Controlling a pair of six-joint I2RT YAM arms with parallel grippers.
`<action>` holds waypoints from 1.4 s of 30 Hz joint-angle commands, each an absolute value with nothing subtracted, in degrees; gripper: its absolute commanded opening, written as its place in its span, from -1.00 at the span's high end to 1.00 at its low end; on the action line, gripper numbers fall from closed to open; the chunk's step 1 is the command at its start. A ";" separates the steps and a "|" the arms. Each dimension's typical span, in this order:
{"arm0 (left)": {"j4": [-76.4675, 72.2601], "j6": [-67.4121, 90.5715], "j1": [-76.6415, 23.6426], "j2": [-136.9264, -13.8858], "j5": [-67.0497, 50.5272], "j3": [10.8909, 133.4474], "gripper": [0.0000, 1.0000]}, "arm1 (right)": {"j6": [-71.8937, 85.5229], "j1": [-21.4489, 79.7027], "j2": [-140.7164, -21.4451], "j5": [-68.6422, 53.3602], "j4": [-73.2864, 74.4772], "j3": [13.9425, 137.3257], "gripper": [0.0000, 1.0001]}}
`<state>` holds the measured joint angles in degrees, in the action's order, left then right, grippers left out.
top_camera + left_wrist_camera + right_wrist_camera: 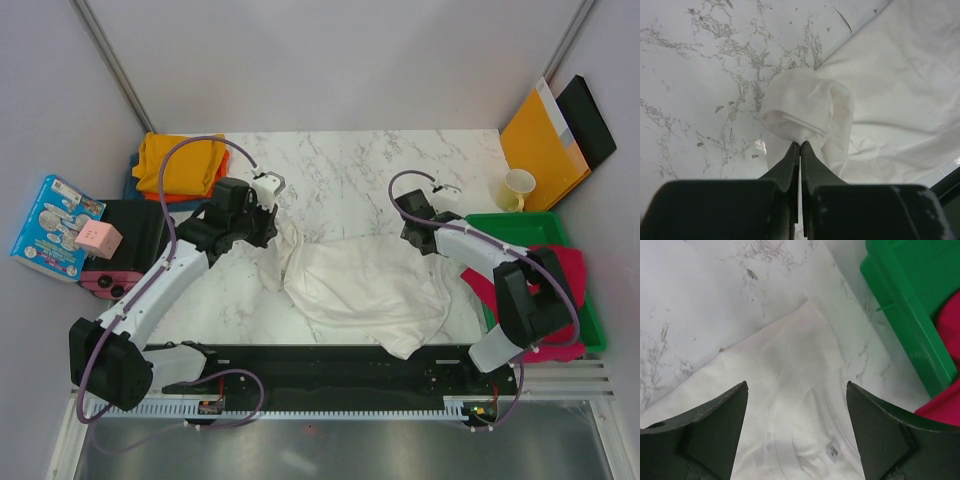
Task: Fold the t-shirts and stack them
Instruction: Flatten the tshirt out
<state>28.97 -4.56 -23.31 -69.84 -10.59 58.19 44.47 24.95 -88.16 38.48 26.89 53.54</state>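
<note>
A white t-shirt (370, 285) lies crumpled across the middle of the marble table. My left gripper (275, 225) is shut on a bunched corner of the white t-shirt (805, 107) at its left end, its tips (800, 144) pinching the cloth. My right gripper (418, 232) hovers open over the shirt's right upper corner (795, 365), jaws wide and nothing between them (796, 384). Folded mustard yellow and orange shirts (180, 165) sit stacked at the back left. A crimson-pink shirt (560, 275) lies in the tray under the right arm.
A green tray (520, 228) stands at the right edge, its wall (900, 305) close beside the right gripper. A cream mug (517, 188), an orange envelope (540, 135) and a black folder (590, 120) are at the back right. A black box (130, 235) and a blue book (55, 225) sit at the left.
</note>
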 commanded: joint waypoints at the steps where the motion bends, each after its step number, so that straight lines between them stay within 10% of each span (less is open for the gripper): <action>1: 28.92 -6.24 -23.03 -68.55 -10.55 58.27 0.96 | 41.49 21.19 -94.12 37.71 25.40 58.79 -0.71; 12: 29.18 -6.42 -22.59 -68.82 -10.02 57.57 0.96 | 39.47 14.42 -103.18 34.10 21.27 62.40 -0.59; 18: 29.09 -6.15 -21.80 -68.91 -9.93 57.39 0.97 | 38.58 13.80 -105.73 33.57 19.16 62.49 0.35; 20: 29.27 -6.06 -21.45 -68.64 -9.49 57.66 0.96 | 37.97 13.97 -104.16 34.18 18.02 62.23 0.98; 36: 34.54 -7.30 -5.99 -73.65 -9.66 93.41 0.97 | 26.90 19.24 -85.52 33.13 27.33 100.44 1.00; 42: 35.24 -7.47 -4.75 -74.53 -9.67 88.71 0.97 | 25.93 19.16 -80.95 34.63 29.79 89.25 1.00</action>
<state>33.17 -5.67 -5.04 -73.08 -9.15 93.14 28.16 19.88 -80.95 32.01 24.36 98.39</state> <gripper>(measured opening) 0.025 0.031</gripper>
